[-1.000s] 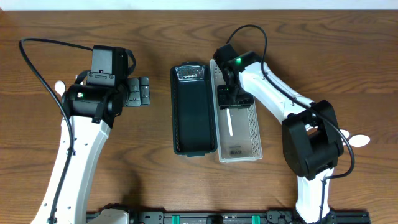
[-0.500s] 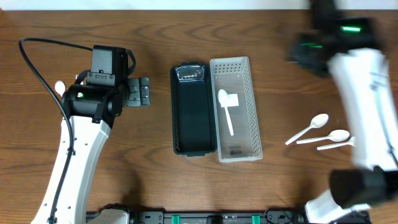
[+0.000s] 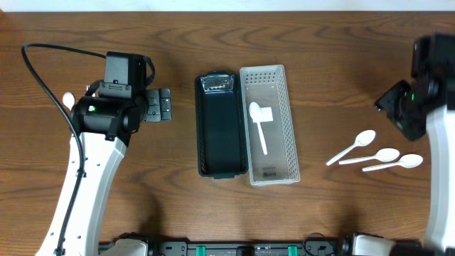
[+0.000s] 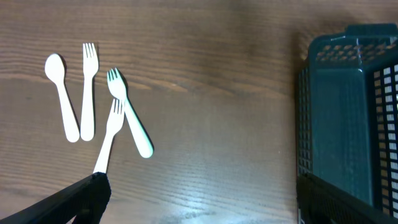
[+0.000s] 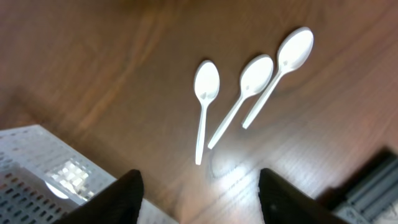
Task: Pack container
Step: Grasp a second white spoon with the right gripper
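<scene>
A black container and a white slotted container stand side by side at the table's centre. One white spoon lies in the white container. Three white spoons lie on the table to the right; they also show in the right wrist view. My right gripper is open and empty above the table near the spoons. My left gripper is open and empty, left of the black container. A spoon and three forks lie beyond it.
The right arm hangs over the table's right edge. The left arm covers most of the cutlery at the left; only a spoon tip shows in the overhead view. A black rail runs along the front edge.
My right arm left the white container, leaving a spoon in it, and swung to the right side of the table near the three spoons. The left arm has not moved.
</scene>
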Action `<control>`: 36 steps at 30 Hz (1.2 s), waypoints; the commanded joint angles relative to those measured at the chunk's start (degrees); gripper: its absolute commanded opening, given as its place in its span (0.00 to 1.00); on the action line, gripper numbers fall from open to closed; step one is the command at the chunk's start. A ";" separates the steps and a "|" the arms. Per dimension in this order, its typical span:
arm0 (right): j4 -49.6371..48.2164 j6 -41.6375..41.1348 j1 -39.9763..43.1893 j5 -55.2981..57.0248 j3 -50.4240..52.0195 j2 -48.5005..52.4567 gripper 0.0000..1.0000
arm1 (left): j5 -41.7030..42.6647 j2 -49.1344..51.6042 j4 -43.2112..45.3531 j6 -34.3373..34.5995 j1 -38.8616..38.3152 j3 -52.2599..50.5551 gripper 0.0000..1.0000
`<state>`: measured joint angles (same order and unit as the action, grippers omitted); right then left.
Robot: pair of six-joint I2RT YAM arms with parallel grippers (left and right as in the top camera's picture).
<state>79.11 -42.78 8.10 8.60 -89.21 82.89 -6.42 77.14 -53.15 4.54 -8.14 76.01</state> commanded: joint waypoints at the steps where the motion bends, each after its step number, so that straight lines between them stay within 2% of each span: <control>1: -5.92 1.51 -0.13 -0.04 9.38 -3.80 0.67 | -0.09 0.00 -0.17 0.68 0.20 0.98 0.98; 7: -23.17 1.49 -0.11 -3.34 24.13 -0.31 0.72 | -0.09 0.00 -0.37 0.70 0.20 0.98 0.98; 13: -31.61 1.38 0.22 -6.75 26.43 9.99 0.76 | -0.07 0.00 -1.22 0.70 0.20 0.98 0.98; 19: -35.01 1.07 0.20 -8.24 26.43 17.75 0.76 | -0.09 0.00 -1.88 0.70 0.20 0.94 0.98; 36: -36.15 1.29 0.20 -8.02 26.45 26.99 0.76 | -0.09 0.00 -2.08 0.70 0.20 0.94 0.98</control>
<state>43.35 -41.60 8.10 0.86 -62.98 106.87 -6.39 77.14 -55.11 4.54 -8.14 76.01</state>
